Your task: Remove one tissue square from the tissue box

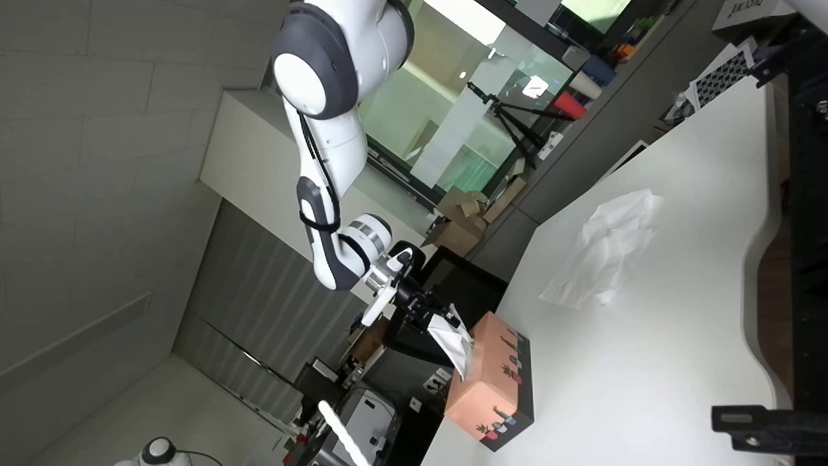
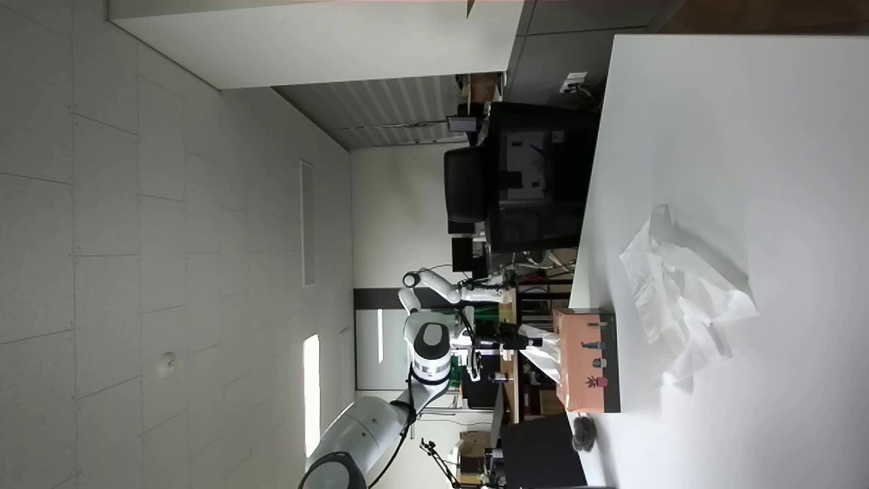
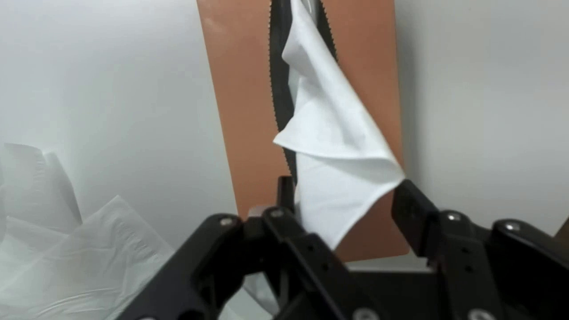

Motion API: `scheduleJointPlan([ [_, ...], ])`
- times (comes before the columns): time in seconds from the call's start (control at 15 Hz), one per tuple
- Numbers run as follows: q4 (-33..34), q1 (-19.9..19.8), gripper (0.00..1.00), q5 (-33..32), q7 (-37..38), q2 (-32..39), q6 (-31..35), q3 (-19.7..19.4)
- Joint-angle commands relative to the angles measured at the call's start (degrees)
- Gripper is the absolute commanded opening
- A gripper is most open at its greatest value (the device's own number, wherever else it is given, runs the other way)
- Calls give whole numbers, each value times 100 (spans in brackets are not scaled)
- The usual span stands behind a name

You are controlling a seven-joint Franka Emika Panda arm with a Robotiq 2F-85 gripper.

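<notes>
In my wrist view my gripper (image 3: 344, 182) stands wide, its two black fingers (image 3: 413, 209) well apart with a white tissue (image 3: 333, 111) between them. The tissue rises out of the dark slot (image 3: 279, 80) in the top of the orange tissue box (image 3: 246, 89); one corner comes up to the finger on the right of the picture, though I cannot tell whether it touches. At the lower left, crumpled loose tissue (image 3: 93, 258) lies on the white table (image 3: 124, 111).

In an exterior view my white-and-grey arm (image 1: 333, 142) reaches to just over the box. Printed potted plants (image 1: 514, 374) decorate the box's side. A black chair (image 1: 469, 281) is behind the table, and a black tripod (image 1: 497, 107) stands by a glass panel (image 1: 433, 123).

In an exterior view the box sits near an edge of the table, a grey fuzzy object (image 2: 584, 433) just beside it. Another robot arm (image 2: 441, 285) shows in the background.
</notes>
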Motion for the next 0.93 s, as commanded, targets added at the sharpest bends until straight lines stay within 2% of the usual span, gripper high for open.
scheduleJointPlan([
  [0.0,633,-67,31,18,185,338,-292,56],
  [0.27,839,-85,2,21,187,432,-375,58],
  [0.87,1103,-216,0,34,187,269,-609,50],
])
